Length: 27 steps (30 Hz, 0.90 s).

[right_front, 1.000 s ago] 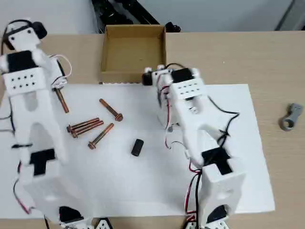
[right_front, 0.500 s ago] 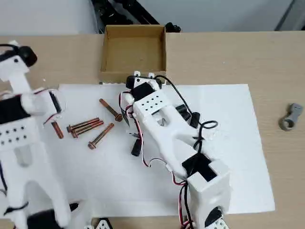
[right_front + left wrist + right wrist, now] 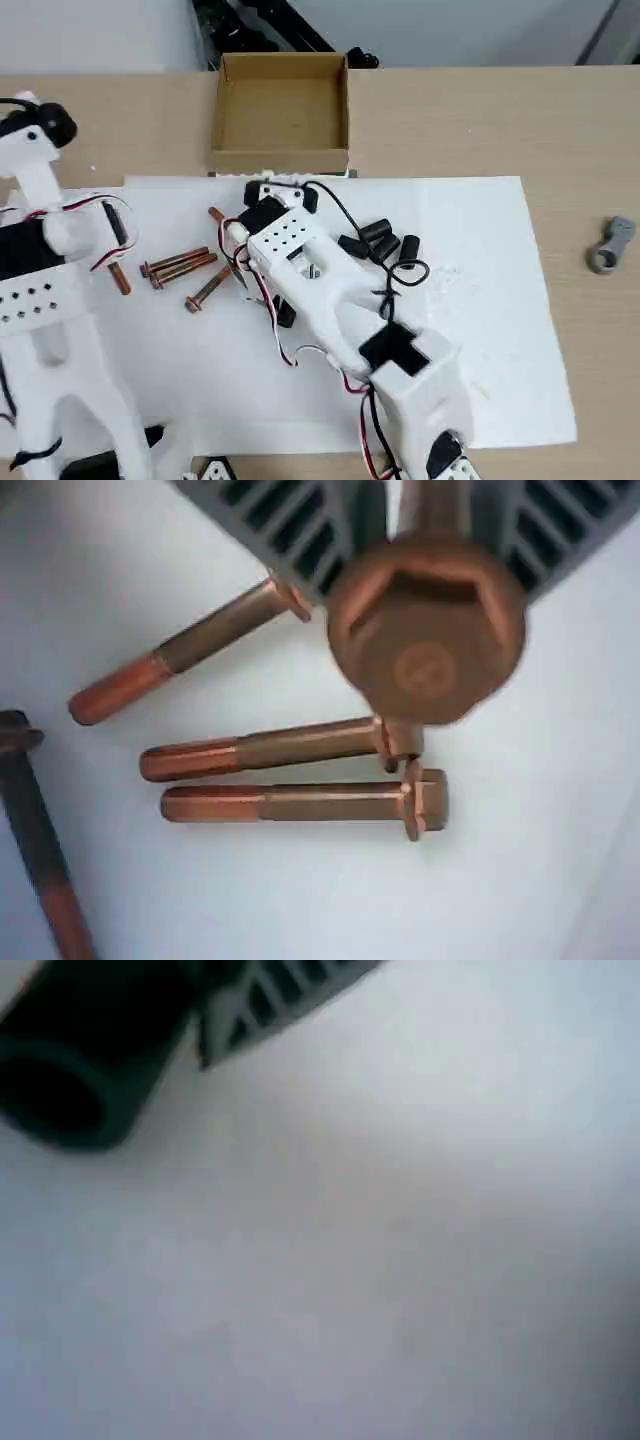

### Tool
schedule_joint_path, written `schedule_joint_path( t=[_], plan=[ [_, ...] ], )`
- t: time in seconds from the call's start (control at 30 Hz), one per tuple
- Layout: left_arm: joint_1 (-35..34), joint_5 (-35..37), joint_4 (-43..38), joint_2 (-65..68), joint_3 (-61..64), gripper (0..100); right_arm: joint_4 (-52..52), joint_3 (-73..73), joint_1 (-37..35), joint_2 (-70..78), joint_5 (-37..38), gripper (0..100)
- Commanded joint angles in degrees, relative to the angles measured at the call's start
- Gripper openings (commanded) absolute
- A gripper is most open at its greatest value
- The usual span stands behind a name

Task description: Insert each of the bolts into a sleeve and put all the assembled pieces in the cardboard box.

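- Left gripper is clamped on the held bolt. We see ribbed jaws on either side of its shank, and its hexagonal head faces the wrist camera.
- From the high view we place that gripper at the left edge of the white sheet, with the held bolt just beside the loose bolts.
- We count four loose bolts lying flat on the sheet. Two lie side by side, a third is just beside them toward the arm bases, and a fourth lies nearer the box, partly hidden by the right arm.
- We see the right gripper low over the sheet, close beside a black sleeve that lies on its side. We cannot tell whether this gripper is open or closed.
- We also see a half-hidden sleeve at the edge of the right arm in the high view, but we cannot tell whether it is the one by the gripper.
- We count four more sleeves in a loose cluster on the sheet, on the far side of the right arm from the bolts.
- We find the cardboard box on the wooden table, just beyond the sheet's far edge, with its open top upward.
- We note a grey part on the bare table, well apart from the sheet's right edge.
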Motion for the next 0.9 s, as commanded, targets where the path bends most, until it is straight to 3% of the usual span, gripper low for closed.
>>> schedule_joint_path(
  t=[0.0,0.37,0.53,0.6,0.77,0.87],
  plan=[
    [-2.2,-0.4,-1.5,-2.1,0.0,0,-0.3,-3.5,0.0,3.2,-0.5,16.5],
    [-4.3,-1.6,-1.4,-2.5,2.1,0,-0.1,-3.5,0.1,8.9,-0.2,16.0],
    [-4.2,-1.7,-1.5,-2.5,2.0,0,1.9,-3.5,-0.4,9.0,-0.1,0.9],
    [-4.2,-1.7,-1.6,-2.5,1.9,0,2.4,-3.5,-0.4,8.9,-0.1,1.5],
    [-4.0,-3.3,-2.6,-2.5,1.6,0,7.0,-5.9,-0.4,8.8,5.3,1.1],
    [-0.4,-5.1,-3.1,-2.8,0.0,0,7.6,-7.8,0.0,5.3,7.8,1.1]
  ],
)
